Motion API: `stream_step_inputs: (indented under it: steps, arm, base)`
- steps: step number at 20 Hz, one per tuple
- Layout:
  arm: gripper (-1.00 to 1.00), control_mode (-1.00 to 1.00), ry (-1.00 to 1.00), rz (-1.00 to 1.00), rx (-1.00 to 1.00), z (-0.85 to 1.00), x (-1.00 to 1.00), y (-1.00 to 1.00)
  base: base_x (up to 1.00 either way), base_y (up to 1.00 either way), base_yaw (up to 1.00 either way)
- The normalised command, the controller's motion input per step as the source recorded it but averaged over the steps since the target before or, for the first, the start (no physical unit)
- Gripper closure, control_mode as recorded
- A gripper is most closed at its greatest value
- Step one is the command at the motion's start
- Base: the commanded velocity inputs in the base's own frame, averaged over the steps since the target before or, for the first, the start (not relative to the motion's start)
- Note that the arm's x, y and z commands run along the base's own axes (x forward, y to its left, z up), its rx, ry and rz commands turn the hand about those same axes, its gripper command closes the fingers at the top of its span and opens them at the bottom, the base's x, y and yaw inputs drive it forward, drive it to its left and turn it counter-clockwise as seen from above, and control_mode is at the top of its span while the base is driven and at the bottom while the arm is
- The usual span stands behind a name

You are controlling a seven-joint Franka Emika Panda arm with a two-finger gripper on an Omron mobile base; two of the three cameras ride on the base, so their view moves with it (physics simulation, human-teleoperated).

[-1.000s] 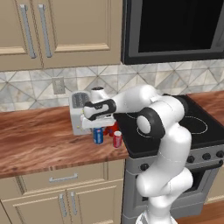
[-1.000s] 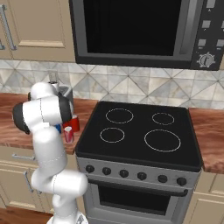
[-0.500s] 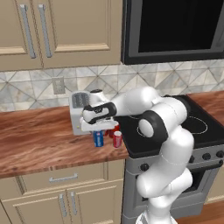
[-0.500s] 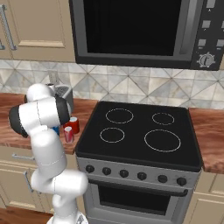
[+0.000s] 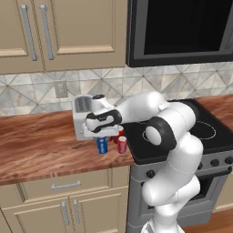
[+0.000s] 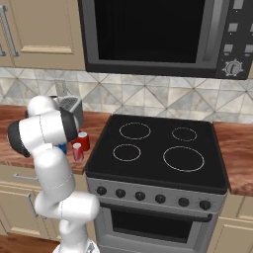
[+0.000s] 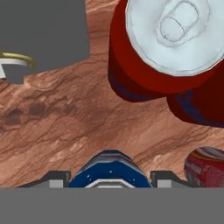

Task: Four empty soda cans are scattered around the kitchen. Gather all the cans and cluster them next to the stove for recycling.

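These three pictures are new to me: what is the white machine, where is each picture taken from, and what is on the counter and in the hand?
The white machine is a jointed robot arm in a simulated kitchen. Two cameras ride on its base, behind it to left and right; the third sits on the hand and looks down along its fingers. On the wooden counter, just left of the black stove, stand a blue can and red cans, with a silver toaster behind them. In the hand view the blue can sits between the two dark fingertips, so the hand looks closed on it; a red can's silvery top is ahead.
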Motion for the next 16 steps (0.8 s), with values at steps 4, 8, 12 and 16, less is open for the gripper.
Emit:
stream_step_inputs:
  steps: [4,8,12,16]
  arm:
    - [1.0,-1.0,-0.05,-0.1,-0.08,-0.11,0.0,-0.14]
    - [1.0,-1.0,-0.05,-0.12,-0.07,-0.01,0.0,-0.26]
    - [1.0,-1.0,-0.11,-0.14,-0.07,0.0,0.0,-0.3]
    - [1.0,-1.0,-0.03,-0.11,-0.01,-0.03,0.0,-0.12]
  base:
    - [0.0,0.0,0.0]
    - [0.0,0.0,0.0]
    - [0.0,0.0,0.0]
    - [0.0,0.0,0.0]
